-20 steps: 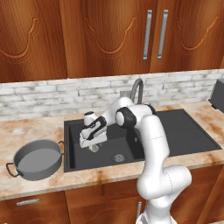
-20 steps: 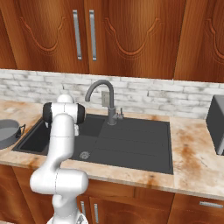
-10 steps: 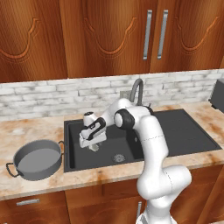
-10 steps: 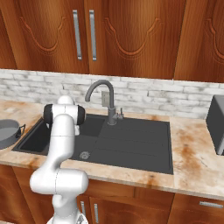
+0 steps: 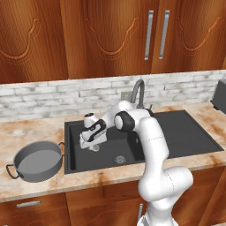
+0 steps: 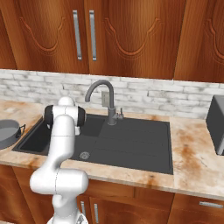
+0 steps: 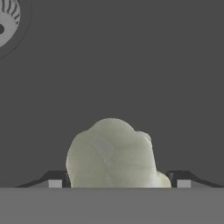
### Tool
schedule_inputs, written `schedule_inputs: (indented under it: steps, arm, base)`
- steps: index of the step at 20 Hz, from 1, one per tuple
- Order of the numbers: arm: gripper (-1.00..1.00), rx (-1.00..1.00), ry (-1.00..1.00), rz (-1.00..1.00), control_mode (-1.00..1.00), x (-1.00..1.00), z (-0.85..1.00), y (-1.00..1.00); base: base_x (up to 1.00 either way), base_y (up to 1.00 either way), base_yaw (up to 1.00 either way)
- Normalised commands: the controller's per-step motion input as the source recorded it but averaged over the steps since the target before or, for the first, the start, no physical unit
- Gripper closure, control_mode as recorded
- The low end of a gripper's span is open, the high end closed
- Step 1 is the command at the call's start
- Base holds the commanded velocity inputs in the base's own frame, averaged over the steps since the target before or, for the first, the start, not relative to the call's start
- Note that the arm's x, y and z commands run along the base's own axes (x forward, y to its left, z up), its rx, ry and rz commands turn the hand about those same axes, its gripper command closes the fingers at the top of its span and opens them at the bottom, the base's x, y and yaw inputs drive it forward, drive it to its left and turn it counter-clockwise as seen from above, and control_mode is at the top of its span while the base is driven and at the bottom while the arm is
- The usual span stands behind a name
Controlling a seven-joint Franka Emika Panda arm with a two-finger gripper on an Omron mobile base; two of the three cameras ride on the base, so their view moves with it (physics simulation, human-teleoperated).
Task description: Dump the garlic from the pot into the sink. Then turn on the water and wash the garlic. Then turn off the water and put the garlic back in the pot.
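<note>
The garlic (image 7: 112, 153) lies on the floor of the sink (image 5: 176, 132), low in the centre of the hand view, with the round drain (image 7: 6, 19) in that view's upper left corner. The pot (image 5: 37, 161) stands bare on the surface (image 5: 31, 130) at the lower left of the left base view, just beside the sink's left rim, so the dumping step looks done.

The gripper (image 5: 93, 147) hangs down into the basin at the middle left of the left base view, right over the bulb. In the hand view one of the fingers (image 7: 54, 180) shows just to the left of the garlic and its mate just to the right, both hard against the bulb's sides. Whether they are already gripping it or merely bracketing it, I cannot tell; the bulb appears to sit on the sink floor rather than be lifted.

No stream runs from the faucet (image 6: 103, 94), seen at the middle of the right base view. Whether washing has taken place cannot be read from these pictures. Judging by the fingers set around the bulb and the dry tap, the work seems to be at the last step: pinching the garlic, raising it out of the basin, carrying it left over the rim and letting it go in the pot.
</note>
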Motion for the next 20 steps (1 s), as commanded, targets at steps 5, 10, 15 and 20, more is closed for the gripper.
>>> schedule_inputs:
  steps: [5, 10, 15, 20]
  arm:
    - [1.0, 0.0, -0.03, 0.0, -1.0, -0.49, -0.47, -0.09]
    - [1.0, 0.0, -0.13, 0.0, -1.0, -0.72, -0.15, -0.01]
    - [1.0, 0.0, -0.33, 0.0, -1.0, -1.0, 0.46, 0.0]
    - [1.0, 0.0, -0.32, 0.0, -1.0, -1.0, 0.82, -0.02]
  base:
    - [0.0, 0.0, 0.0]
    - [0.0, 0.0, 0.0]
    - [0.0, 0.0, 0.0]
    - [0.0, 0.0, 0.0]
